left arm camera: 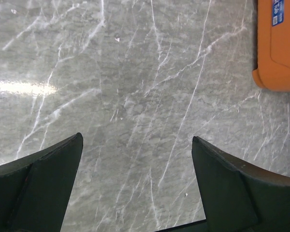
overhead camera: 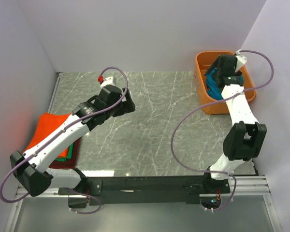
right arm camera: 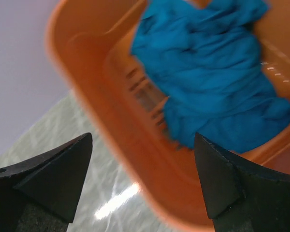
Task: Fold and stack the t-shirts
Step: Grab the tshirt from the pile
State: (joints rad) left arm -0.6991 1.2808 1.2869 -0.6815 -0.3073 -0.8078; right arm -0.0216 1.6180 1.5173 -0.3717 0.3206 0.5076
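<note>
A crumpled teal-blue t-shirt (right arm camera: pixel 212 77) lies in the orange plastic basket (overhead camera: pixel 202 92) at the back right; it also shows in the top view (overhead camera: pixel 213 83). My right gripper (right arm camera: pixel 142 145) is open and empty above the basket's rim, close to the shirt. A stack of folded shirts sits at the left edge: bright orange (overhead camera: pixel 47 126) on top, green (overhead camera: pixel 64 155) and dark red (overhead camera: pixel 73 155) below. My left gripper (left arm camera: pixel 137 145) is open and empty over bare table, right of the stack, its arm crossing over it.
The grey marble table (overhead camera: pixel 154 125) is walled on the left, back and right. The basket's corner (left arm camera: pixel 278 53) shows at the top right of the left wrist view. A black rail (overhead camera: pixel 150 186) with the arm bases runs along the near edge.
</note>
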